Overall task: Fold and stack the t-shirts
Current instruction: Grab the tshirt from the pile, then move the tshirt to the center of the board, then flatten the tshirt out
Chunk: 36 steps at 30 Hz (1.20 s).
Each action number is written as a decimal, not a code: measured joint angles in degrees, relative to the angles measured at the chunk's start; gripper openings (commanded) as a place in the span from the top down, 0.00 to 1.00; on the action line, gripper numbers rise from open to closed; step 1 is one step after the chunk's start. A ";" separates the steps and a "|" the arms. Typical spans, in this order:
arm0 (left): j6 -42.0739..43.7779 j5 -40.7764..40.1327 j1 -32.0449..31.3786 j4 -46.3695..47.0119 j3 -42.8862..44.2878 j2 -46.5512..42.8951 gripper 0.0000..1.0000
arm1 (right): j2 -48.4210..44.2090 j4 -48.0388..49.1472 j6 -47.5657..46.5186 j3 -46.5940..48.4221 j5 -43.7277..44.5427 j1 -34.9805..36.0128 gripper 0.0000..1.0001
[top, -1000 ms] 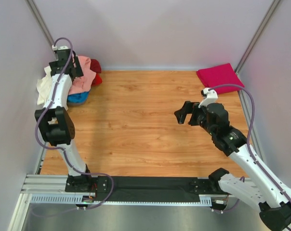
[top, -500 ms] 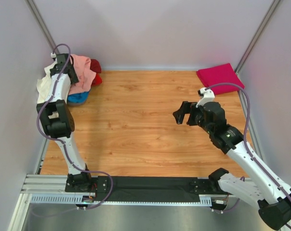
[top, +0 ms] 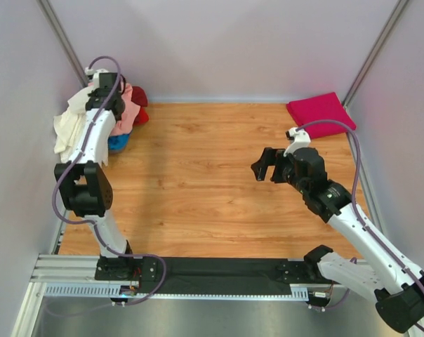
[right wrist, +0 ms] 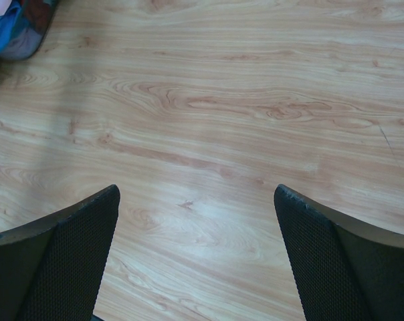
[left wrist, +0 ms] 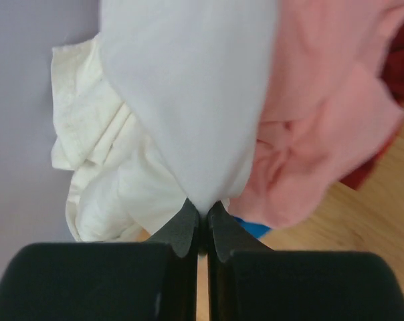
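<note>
A heap of t-shirts lies in the far left corner of the table: cream-white (top: 70,123), salmon-pink (top: 130,105), red (top: 141,107) and blue (top: 116,142). My left gripper (top: 103,90) hangs over that heap, shut on a fold of the cream-white t-shirt (left wrist: 188,100), which is drawn up into a peak between the jaws of the left gripper (left wrist: 203,212). Salmon-pink cloth (left wrist: 322,114) lies right beside it, with blue (left wrist: 255,229) beneath. A folded magenta t-shirt (top: 319,112) rests at the far right corner. My right gripper (top: 262,165) hovers open over bare wood (right wrist: 196,194), holding nothing.
Grey walls close in the wooden table (top: 212,182) on the left, back and right, and the heap presses against the left one. A black strip and metal rail (top: 219,270) run along the near edge between the arm bases.
My left gripper has closed on the cream-white t-shirt and pulled the fold up and slightly right. The right gripper stayed almost in place, still open.
</note>
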 measured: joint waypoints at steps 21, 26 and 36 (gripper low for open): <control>4.85 12.79 -41.79 -18.10 7.89 -1.66 0.00 | 1.01 -7.61 3.02 5.14 17.88 -2.56 0.00; -0.26 13.77 -41.68 -19.26 -6.19 -4.00 0.00 | 7.06 -7.76 2.99 6.29 10.14 -2.56 0.06; -9.94 11.13 -37.22 -11.47 -29.46 -25.64 0.09 | 26.32 -7.65 6.01 7.21 -0.22 3.02 0.16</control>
